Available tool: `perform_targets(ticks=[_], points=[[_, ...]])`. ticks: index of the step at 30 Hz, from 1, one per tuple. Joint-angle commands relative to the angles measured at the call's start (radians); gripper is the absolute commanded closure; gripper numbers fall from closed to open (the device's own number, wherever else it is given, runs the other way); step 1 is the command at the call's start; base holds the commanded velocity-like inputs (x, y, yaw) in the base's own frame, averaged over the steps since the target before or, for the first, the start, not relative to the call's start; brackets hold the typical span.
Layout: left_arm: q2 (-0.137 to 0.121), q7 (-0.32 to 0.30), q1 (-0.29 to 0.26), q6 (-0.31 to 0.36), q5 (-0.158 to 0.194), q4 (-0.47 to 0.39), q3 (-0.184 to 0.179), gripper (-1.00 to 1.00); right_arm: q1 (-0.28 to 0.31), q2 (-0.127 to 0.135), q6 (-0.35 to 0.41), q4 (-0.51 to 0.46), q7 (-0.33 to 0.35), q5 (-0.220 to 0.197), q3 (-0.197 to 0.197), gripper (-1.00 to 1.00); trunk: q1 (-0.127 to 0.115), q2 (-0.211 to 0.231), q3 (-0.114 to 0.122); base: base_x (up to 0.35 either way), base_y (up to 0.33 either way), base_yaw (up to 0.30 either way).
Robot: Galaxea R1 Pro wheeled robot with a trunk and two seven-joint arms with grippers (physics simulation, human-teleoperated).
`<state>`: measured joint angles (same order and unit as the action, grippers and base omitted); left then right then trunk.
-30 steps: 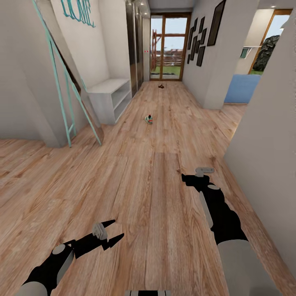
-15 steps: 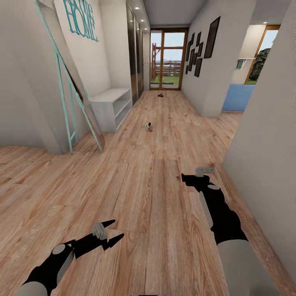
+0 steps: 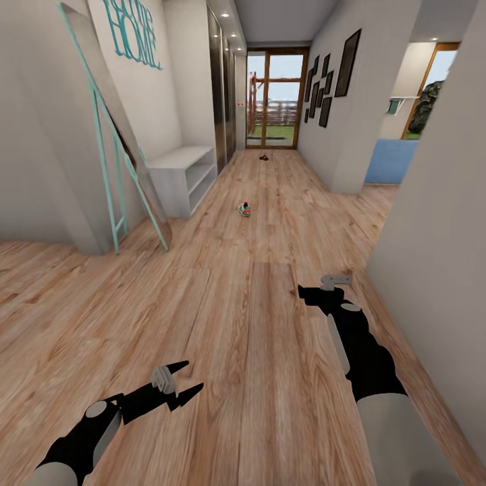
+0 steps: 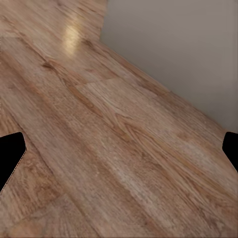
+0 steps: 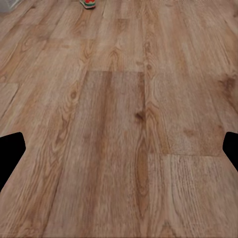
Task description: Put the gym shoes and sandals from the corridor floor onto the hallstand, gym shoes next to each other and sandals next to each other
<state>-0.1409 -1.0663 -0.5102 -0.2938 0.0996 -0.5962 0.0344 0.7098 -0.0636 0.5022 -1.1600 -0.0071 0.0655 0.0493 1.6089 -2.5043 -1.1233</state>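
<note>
Nothing among the things has shifted since half a second ago; against the frame a second back the whole head view is tilted a little higher and nearer, which is read as camera motion, with both arms kept in the same low pose.

Left pincer [image 3: 183, 379] is seen spread open and empty above the corridor floor [image 3: 256, 324], black fingers parted in a V. Right pincer [image 3: 314, 292] is held forward over the planks; in the right wrist view its finger tips sit at the two sides with bare floor between, so it is judged open and empty.

One gym shoe [image 3: 244, 208] is seen lying on the floor mid-corridor, well ahead of both pincers, roughly level with the near end of a white low shelf unit [image 3: 181, 175] set against the left wall. Its edge is also caught in the right wrist view [image 5: 88, 3]. Whether a second shoe lies with it cannot be told at this size. A small dark thing [image 3: 264, 157], likely a sandal or both, is seen far down by the glass door [image 3: 277, 98].

Progress is judged at zero: nothing is picked up, nothing is on a rack. Whether the white unit is the hallstand cannot be told; no upper shelves are seen. Approach, four picks and paired placement are left.
</note>
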Motion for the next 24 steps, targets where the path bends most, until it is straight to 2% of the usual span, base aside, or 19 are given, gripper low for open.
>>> perform_targets(ticks=[1,16,24], points=[[0.0,-0.003,-0.001,-0.005,0.002,0.001,0.001,-1.0,0.0,-0.001,0.006,-0.001,0.001,0.007,0.001,-1.0,0.0,0.0,-0.001,0.247,0.0,0.0],[0.0,-0.003,-0.001,-0.005,0.003,0.002,0.002,-1.0,0.0,-0.001,0.01,-0.003,0.003,0.007,0.003,-1.0,0.0,0.0,0.0,0.329,0.0,0.0],[0.0,-0.003,-0.001,-0.005,0.003,0.002,0.002,-1.0,0.0,-0.001,0.01,-0.003,0.003,0.007,0.003,-1.0,0.0,0.0,0.01,0.345,0.0,0.0]])
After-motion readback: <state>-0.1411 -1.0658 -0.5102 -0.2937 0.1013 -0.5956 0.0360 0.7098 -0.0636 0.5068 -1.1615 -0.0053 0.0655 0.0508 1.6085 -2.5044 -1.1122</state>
